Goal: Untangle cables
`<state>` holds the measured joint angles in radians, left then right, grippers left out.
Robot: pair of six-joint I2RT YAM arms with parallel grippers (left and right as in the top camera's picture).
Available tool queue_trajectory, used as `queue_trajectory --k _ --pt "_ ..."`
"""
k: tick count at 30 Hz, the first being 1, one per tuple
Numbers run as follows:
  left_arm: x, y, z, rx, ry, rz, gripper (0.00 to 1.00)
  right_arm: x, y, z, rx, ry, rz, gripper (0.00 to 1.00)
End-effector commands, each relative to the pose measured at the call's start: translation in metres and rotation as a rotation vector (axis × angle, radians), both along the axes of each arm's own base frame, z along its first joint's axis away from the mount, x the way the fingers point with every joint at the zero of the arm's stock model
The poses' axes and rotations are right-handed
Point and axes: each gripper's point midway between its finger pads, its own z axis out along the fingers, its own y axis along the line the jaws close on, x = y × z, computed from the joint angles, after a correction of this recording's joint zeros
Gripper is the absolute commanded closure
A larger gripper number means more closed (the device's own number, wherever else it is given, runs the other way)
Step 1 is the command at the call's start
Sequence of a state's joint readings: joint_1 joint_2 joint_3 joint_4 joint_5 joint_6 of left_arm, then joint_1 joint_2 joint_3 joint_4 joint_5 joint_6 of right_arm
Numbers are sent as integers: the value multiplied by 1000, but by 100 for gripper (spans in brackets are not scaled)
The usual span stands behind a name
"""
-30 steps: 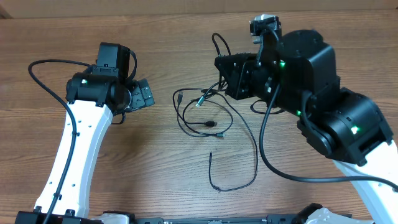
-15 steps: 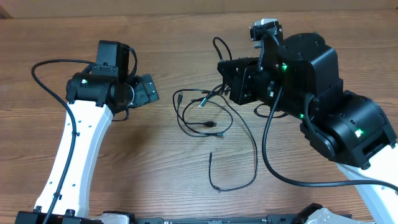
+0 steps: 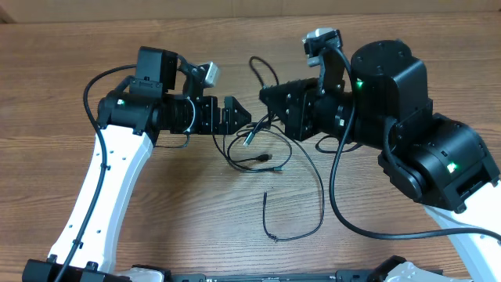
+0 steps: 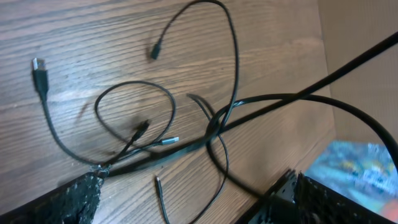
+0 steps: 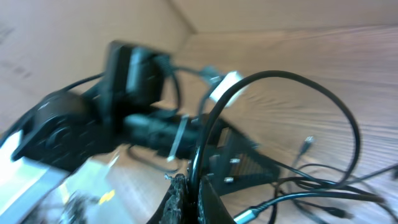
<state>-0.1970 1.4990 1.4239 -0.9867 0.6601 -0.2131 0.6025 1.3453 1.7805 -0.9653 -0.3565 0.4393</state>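
Observation:
Several thin black cables [image 3: 262, 153] lie loosely tangled on the wooden table, with a long loop trailing toward the front [image 3: 301, 231]. My right gripper [image 3: 268, 100] is shut on one black cable, which arcs up behind it [image 3: 257, 66]; the right wrist view shows the cable pinched between the jaws [image 5: 194, 186]. My left gripper [image 3: 239, 115] is open and empty, pointing right, just left of the right gripper and above the tangle. In the left wrist view the cables [image 4: 158, 127] lie between and beyond the open fingers [image 4: 186, 205], with a silver-tipped plug [image 4: 171, 141] among them.
The thicker black cables of the arms hang over the table at the right [image 3: 337, 196] and left [image 3: 98, 82]. A cardboard wall [image 3: 235, 8] runs along the table's far edge. The two grippers are very close together.
My left arm has swung right, bringing its open gripper up to the tangle and close to the right gripper. The right gripper has shifted slightly left with its held cable.

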Motion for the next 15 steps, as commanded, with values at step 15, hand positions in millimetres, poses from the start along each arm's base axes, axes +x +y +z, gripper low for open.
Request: queue_trajectory --k 15 --pt "-13 2 -32 309 -84 -147 0 -42 18 44 143 -92 256 96"
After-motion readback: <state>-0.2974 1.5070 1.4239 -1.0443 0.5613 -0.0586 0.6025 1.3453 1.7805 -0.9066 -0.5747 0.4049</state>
